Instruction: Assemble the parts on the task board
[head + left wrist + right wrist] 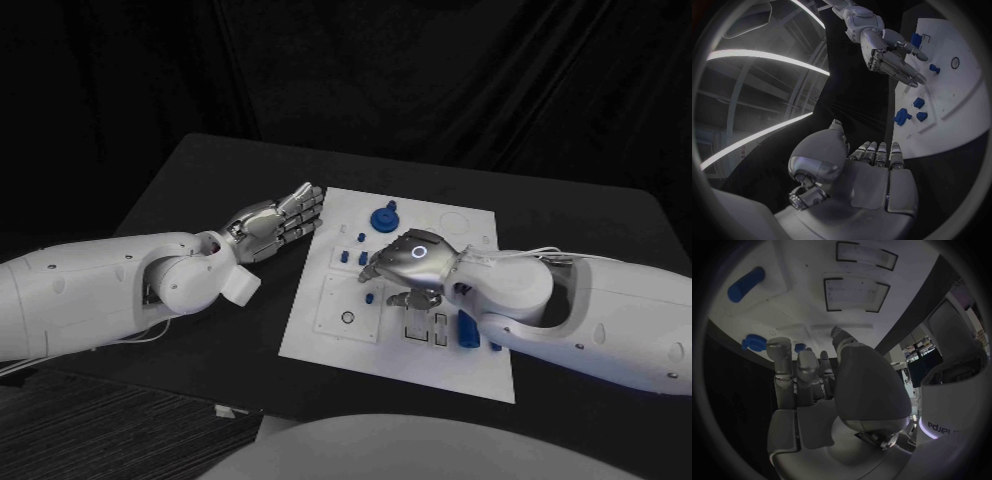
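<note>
Your left arm (pixel 101 290) came in low from the left, its left hand (pixel 274 222) held flat with the fingers (pixel 300 203) straight, together and holding nothing. Your right arm (pixel 591 310) reached in from the right, the right hand (pixel 411 262) palm-down, fingers (pixel 786 370) partly curled, gripping nothing.

The task board (pixel 476 360) is a white plate lying flat in the middle of the table. Small blue parts (pixel 385 217) lie on it, one long piece (pixel 469 332) beside rectangular recesses (pixel 423 331).
</note>
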You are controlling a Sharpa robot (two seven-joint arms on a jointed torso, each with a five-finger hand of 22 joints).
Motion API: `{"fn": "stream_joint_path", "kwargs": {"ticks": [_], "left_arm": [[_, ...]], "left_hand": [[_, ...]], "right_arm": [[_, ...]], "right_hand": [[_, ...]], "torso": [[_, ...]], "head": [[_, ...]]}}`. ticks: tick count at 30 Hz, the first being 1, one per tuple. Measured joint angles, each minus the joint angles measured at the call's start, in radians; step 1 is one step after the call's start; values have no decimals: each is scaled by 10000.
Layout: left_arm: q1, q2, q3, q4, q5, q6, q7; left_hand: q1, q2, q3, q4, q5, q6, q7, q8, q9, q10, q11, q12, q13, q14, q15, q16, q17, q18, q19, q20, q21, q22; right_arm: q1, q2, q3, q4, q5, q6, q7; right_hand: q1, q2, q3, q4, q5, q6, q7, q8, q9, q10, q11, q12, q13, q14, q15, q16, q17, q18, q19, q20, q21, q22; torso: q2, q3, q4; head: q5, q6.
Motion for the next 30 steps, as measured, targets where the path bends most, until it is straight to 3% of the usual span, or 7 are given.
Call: {"fn": "stream_joint_path", "kwargs": {"ticks": [2, 6, 9, 11, 15, 25, 30], "left_arm": [[-1, -6, 0, 0, 0, -1, 113], [-3, -30, -3, 0, -2, -84, 575], [-4, -35, -3, -21, -27, -281, 1045], [-5, -35, -3, -65, -106, -534, 1420], [-15, -34, 0, -157, -449, -1214, 2095], [-218, -63, -3, -374, -1765, -3456, 2791], [-324, -25, -3, -444, -2224, -4012, 2903]], "left_hand": [[-6, -7, -2, -2, -3, 104, -104, 0, 1, -2, -3, 1, 0, 0, -2, 0, 0, 1, 0, -1, 0, -1], [-6, -9, -112, -105, -98, 176, -180, 0, 1, -154, -163, 12, 1, -50, -232, 0, 0, 2, 85, -96, 0, -1], [237, -250, -334, 342, -141, 289, -382, 0, 1, -39, -393, 126, 1, 53, -343, 0, 0, 4, 60, -325, 0, -1], [284, -296, -484, 738, -329, 13, -660, 0, 1, -142, -500, 127, 1, 53, -341, 0, 0, 4, 97, -356, 0, -1], [285, -296, -482, 736, -558, 123, -805, 0, 1, -77, -653, 128, 2, 52, -341, 0, 0, 4, 120, -739, 0, -1], [372, -384, -486, 736, -719, 607, -1288, 2, 5, -24, -1100, 447, 8, 53, -341, 0, 0, 4, 119, -738, 0, 0], [1023, -415, -485, 735, -698, 606, -1290, 2, 5, 38, -1190, 474, 7, 53, -341, 0, 0, 4, 119, -739, 0, 0]], "right_arm": [[175, -233, -1, 76, 292, -345, 27], [662, -826, 17, 181, 1289, -1154, 108], [983, -1259, 18, 192, 2312, -1742, 185], [1156, -1574, 19, 157, 3134, -2129, 240], [1287, -2011, 20, -14, 4503, -2610, 269], [1175, -2357, 12, -372, 5776, -2457, -149], [991, -2330, 7, -434, 5676, -1903, -414]], "right_hand": [[-2, 1, -131, 447, 11, 199, 200, 2, -1, -3, 3, 267, -126, 48, 39, 156, 174, -2, 308, 0, 245, 0], [-590, 4, -129, 447, 12, 641, 640, 125, 0, 270, 268, 576, -298, 512, 51, 808, 899, -4, 745, 27, 1301, 0], [-1263, -11, -129, 447, 14, 932, 831, 177, -1, 465, 263, 727, -436, 631, 89, 1134, 1168, -5, 972, 51, 1962, 0], [-1681, -10, -130, 447, 84, 1341, 1236, 294, 1, 870, 280, 750, -568, 757, 226, 1438, 1512, -9, 1296, 161, 2711, 0], [-2110, 29, -283, 595, 365, 1597, 1488, 361, 0, 1082, 386, 848, -736, 733, 375, 1559, 1665, -12, 1345, 212, 3007, 0], [-2085, -259, -612, 515, 365, 1599, 1603, 359, -85, 1275, 381, 839, -1154, 732, 377, 1704, 1721, -9, 1415, 284, 3008, 0], [-1282, -132, -611, 514, 758, 1497, 1318, 357, -86, 1393, 284, 838, -1234, 733, 372, 1703, 1718, -9, 1412, 280, 3004, 0]], "torso": [[0, 0, 0], [-1, 0, 0], [-2, 1, 0], [-5, 2, 0], [-11, 3, 0], [-8, 6, 0], [-3, 6, -1]], "head": [[-35, 0], [-101, 0], [-182, 0], [-224, 0], [-333, 0], [-506, 0], [-576, 0]]}}
